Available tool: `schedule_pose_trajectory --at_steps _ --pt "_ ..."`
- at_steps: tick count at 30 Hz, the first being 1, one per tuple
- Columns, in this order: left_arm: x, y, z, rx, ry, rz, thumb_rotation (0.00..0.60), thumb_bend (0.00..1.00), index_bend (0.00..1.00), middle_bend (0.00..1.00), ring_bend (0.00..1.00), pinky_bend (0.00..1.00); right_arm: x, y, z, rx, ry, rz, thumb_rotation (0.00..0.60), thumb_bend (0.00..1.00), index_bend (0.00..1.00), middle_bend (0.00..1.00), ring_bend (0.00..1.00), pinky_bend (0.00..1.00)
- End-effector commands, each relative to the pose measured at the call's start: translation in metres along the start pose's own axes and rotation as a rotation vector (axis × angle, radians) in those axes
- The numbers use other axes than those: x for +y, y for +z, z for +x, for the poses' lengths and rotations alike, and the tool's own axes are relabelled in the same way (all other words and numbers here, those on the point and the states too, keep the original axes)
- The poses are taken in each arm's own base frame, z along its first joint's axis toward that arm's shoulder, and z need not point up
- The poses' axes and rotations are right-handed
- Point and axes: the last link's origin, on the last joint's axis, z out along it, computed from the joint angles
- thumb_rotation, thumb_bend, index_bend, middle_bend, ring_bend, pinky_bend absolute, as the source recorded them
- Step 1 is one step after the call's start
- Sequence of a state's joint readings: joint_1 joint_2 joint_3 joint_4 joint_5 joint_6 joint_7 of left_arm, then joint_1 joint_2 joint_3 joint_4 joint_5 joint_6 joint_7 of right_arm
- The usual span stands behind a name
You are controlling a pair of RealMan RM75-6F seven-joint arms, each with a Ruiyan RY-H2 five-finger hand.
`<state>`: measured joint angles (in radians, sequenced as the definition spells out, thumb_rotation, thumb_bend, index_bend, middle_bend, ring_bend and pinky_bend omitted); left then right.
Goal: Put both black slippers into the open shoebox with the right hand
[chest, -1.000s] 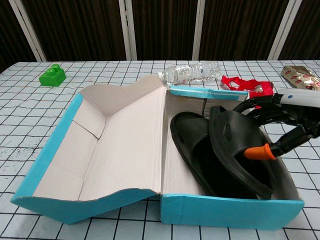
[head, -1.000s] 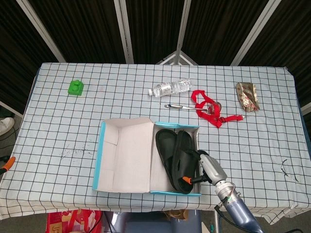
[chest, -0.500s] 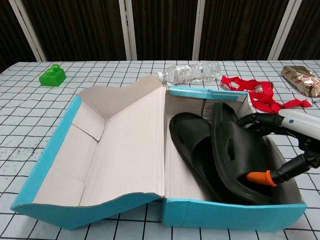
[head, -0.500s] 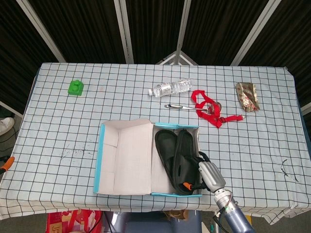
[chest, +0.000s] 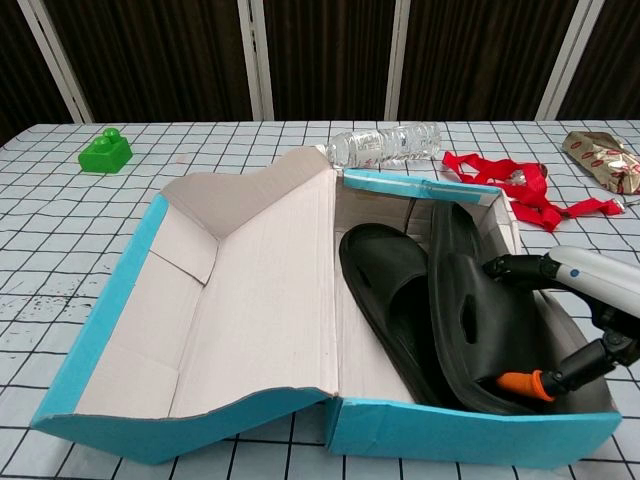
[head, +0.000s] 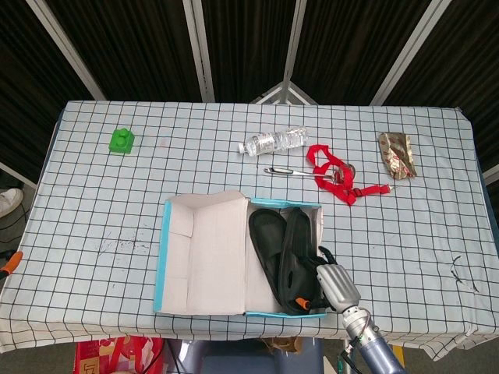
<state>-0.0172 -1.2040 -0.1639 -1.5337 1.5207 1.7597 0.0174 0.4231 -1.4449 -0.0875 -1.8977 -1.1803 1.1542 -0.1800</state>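
R hand (chest: 575,325) grips slipper (chest: 485,315) in shoebox (chest: 470,440); fingertips hidden.

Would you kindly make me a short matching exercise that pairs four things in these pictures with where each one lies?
Things:
1. slippers
2. green block
3. bottle
4. foil packet

Places:
A. far left of the table
B. far right of the table
C. inside the shoebox
D. on its side beyond the shoebox, near the red strap

Pairs: 1-C, 2-A, 3-D, 4-B
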Motion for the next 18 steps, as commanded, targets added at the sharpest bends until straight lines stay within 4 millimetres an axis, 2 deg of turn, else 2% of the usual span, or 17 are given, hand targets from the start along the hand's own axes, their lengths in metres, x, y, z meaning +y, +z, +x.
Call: schedule_pose_trajectory --at_steps 1,13,18 --pt "0.000 0.000 0.000 0.000 0.000 0.000 0.600 0.07 0.14 0.00 0.00 0.10 0.001 -0.001 -0.003 -0.011 -0.021 0.001 0.600 0.43 0.64 0.41 0.26 0.09" --pt "0.000 0.000 0.000 0.000 0.000 0.001 0.600 0.07 0.14 0.00 0.00 0.10 -0.006 -0.005 -0.005 -0.036 -0.073 0.011 0.600 0.43 0.65 0.41 0.26 0.09" --pt "-0.001 0.000 0.001 0.002 -0.002 0.005 0.600 0.07 0.14 0.00 0.00 0.10 -0.014 -0.006 0.002 -0.057 -0.032 0.007 0.600 0.43 0.65 0.41 0.26 0.09"
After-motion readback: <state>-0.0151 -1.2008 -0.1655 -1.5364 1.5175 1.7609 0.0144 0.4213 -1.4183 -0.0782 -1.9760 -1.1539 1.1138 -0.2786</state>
